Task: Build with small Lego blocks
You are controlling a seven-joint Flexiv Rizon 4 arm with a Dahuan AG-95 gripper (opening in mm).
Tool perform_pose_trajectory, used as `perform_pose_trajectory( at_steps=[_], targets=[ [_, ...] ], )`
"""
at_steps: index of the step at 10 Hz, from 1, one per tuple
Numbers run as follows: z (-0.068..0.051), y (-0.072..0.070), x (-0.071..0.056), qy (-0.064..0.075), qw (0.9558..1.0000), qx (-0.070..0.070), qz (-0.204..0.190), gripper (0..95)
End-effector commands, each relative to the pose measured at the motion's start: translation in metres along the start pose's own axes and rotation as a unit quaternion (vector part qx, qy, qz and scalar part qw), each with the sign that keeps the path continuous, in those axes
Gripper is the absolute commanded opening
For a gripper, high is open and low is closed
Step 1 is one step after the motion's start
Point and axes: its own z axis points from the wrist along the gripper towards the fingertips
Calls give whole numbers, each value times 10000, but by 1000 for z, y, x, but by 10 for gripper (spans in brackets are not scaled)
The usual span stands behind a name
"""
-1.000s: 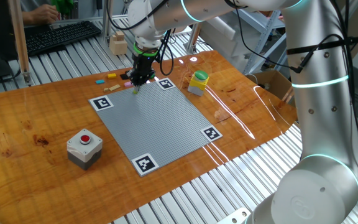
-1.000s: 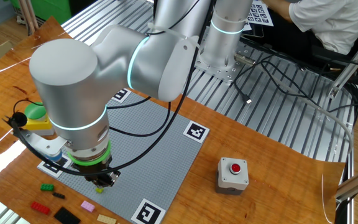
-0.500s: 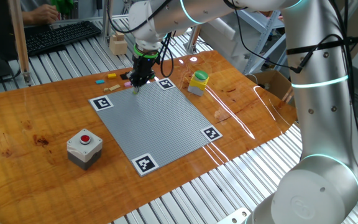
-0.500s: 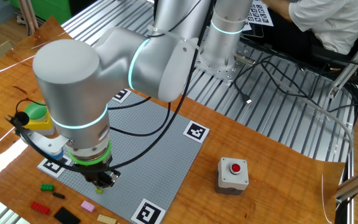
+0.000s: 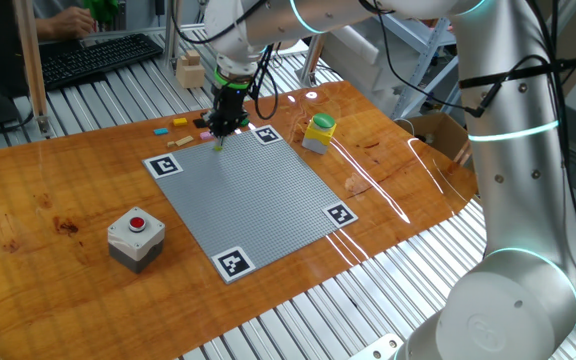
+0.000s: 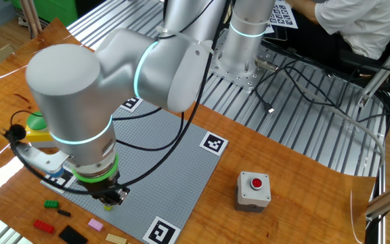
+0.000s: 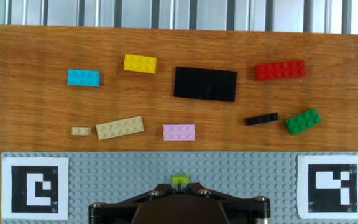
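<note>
My gripper (image 7: 179, 185) is shut on a small yellow-green brick (image 7: 179, 180). It holds the brick at the edge of the grey studded plate (image 7: 247, 177), between two black-and-white markers. I cannot tell whether the brick touches the studs. The gripper (image 5: 219, 133) and brick (image 5: 217, 146) also show in one fixed view. In the other fixed view the gripper (image 6: 111, 198) and brick (image 6: 107, 206) show too. Loose bricks lie on the wood beyond the plate: cyan (image 7: 83, 78), yellow (image 7: 140, 63), a black plate (image 7: 205, 83), red (image 7: 280, 70), green (image 7: 302, 121), pink (image 7: 179, 132), tan (image 7: 120, 127).
A grey box with a red button (image 5: 135, 236) stands on the wood near the plate's left corner. A yellow-and-green capped grey box (image 5: 318, 132) stands beside the plate's far right corner. A pale wooden block (image 5: 189, 71) and a keyboard (image 5: 98, 55) lie behind.
The gripper stays at the same spot on the plate's edge with the brick in it. The arm's upper links have shifted slightly.
</note>
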Motion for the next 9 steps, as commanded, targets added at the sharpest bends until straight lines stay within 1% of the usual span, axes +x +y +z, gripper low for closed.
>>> perform_pose_trajectory(
  at_steps=[1, 2, 3, 4, 5, 6, 7, 8, 9],
  targets=[
    [-7, 0, 5, 13, 10000, -11, 28, 190],
    [-9, 0, 5, 19, 10000, -15, 26, 190],
    [-10, 4, 4, -55, 9999, -72, 143, 190],
    [-10, 6, 2, -78, 9997, -95, 190, 190],
    [-14, 16, -4, -104, 9988, -114, 475, 190],
    [-18, 22, -11, -99, 9948, -124, 1008, 0],
    [-22, 24, -17, -114, 9919, -104, 1262, 0],
    [-23, 27, -22, -113, 9912, -96, 1318, 0],
    [-24, 31, -27, -110, 9877, -88, 1555, 0]
  ],
)
